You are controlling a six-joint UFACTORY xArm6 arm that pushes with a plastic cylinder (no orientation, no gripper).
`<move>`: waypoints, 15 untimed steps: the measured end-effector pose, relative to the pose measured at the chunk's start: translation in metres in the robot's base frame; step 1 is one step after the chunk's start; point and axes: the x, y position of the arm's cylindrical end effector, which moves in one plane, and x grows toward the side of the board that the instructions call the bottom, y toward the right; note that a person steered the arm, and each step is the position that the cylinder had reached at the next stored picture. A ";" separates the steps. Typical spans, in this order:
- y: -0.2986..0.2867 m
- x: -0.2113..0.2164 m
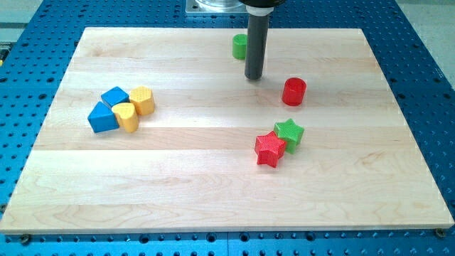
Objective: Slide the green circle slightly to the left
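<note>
The green circle point(239, 46) is a short green cylinder near the view's top, just right of centre. The dark rod partly covers its right side. My tip point(254, 77) rests on the wooden board point(213, 178), a little below and to the right of the green circle. I cannot tell whether the rod touches it.
A red cylinder point(293, 92) stands right of my tip. A green star point(289, 134) and a red star point(269, 149) touch each other lower right. At the left, two blue blocks point(114, 97) point(102, 118) and two yellow blocks point(142, 100) point(126, 116) cluster together.
</note>
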 end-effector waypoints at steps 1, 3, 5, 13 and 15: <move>0.014 -0.045; 0.035 -0.081; 0.040 -0.063; -0.039 -0.071; -0.041 -0.071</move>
